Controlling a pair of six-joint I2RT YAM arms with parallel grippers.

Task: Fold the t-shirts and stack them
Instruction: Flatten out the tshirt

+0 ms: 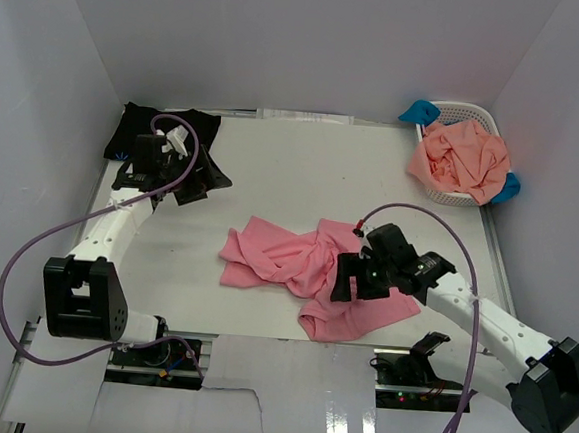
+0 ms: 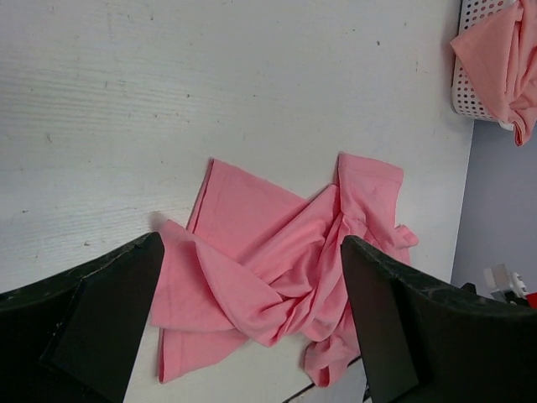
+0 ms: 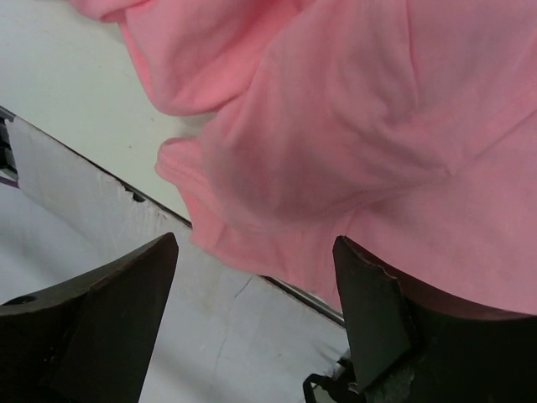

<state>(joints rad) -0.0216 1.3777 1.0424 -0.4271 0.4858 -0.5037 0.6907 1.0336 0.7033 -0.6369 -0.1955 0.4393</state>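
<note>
A rose-pink t-shirt (image 1: 301, 263) lies crumpled in the middle of the table. It also shows in the left wrist view (image 2: 277, 260) and the right wrist view (image 3: 361, 126). My right gripper (image 1: 344, 284) hangs open and empty just over the shirt's near edge (image 3: 256, 243). My left gripper (image 1: 200, 181) is open and empty (image 2: 250, 243), held above the table at the back left and apart from the pink shirt. A black t-shirt (image 1: 136, 124) lies folded by the left gripper. A salmon-orange t-shirt (image 1: 462, 158) and a bright blue one (image 1: 418, 111) are in the basket.
The white lattice basket (image 1: 483, 116) stands at the back right corner and shows in the left wrist view (image 2: 468, 59). White walls close in the table on three sides. The table's near edge (image 3: 126, 189) runs just below the pink shirt.
</note>
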